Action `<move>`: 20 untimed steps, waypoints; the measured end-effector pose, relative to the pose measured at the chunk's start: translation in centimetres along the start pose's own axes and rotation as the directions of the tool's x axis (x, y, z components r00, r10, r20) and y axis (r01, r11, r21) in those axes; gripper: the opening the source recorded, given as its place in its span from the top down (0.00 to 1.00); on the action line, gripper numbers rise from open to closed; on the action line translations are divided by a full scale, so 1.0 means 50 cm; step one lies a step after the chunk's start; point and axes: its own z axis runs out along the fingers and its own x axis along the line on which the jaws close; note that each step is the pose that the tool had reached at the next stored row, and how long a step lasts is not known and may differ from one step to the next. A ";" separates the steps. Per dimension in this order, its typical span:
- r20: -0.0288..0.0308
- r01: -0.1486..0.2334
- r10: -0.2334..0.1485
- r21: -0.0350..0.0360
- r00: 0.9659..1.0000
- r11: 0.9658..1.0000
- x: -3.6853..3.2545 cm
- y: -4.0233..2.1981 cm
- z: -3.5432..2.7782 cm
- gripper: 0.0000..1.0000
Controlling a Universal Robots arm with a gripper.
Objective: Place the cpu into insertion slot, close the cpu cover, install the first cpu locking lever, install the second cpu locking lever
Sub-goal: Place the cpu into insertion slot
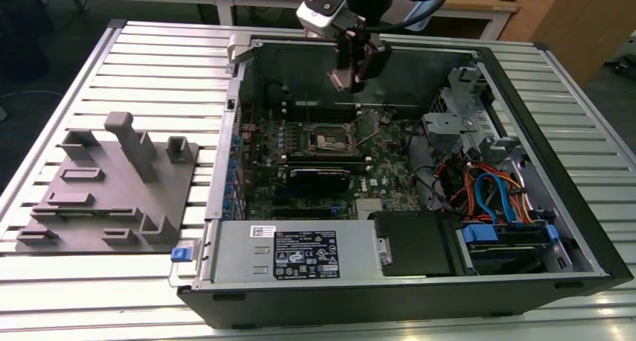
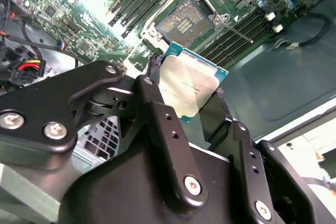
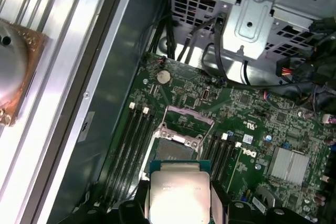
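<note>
The chip (image 2: 189, 87) has a smooth, dull silver metal top. The green board (image 3: 252, 108) looks glossy; the bench (image 1: 149, 65) is ribbed pale metal, perhaps aluminium.

Between the black fingers (image 2: 215, 116) the cpu (image 2: 187, 88) is silver-grey with a teal edge; beyond them the motherboard (image 3: 247, 106) is green.

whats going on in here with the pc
A robot arm's tool is shut on the cpu, gripping it by its edges above the green motherboard inside an open computer case. The insertion slot lies below it, uncovered and empty. The cpu is not seated yet.
</note>
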 end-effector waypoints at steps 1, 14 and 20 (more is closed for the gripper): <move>0.000 -0.006 0.006 0.000 1.000 1.000 0.000 0.000 0.000 0.46; 0.000 -0.007 0.007 0.000 1.000 1.000 0.000 0.000 0.003 0.46; 0.000 -0.007 0.007 0.000 1.000 1.000 0.000 0.000 0.003 0.46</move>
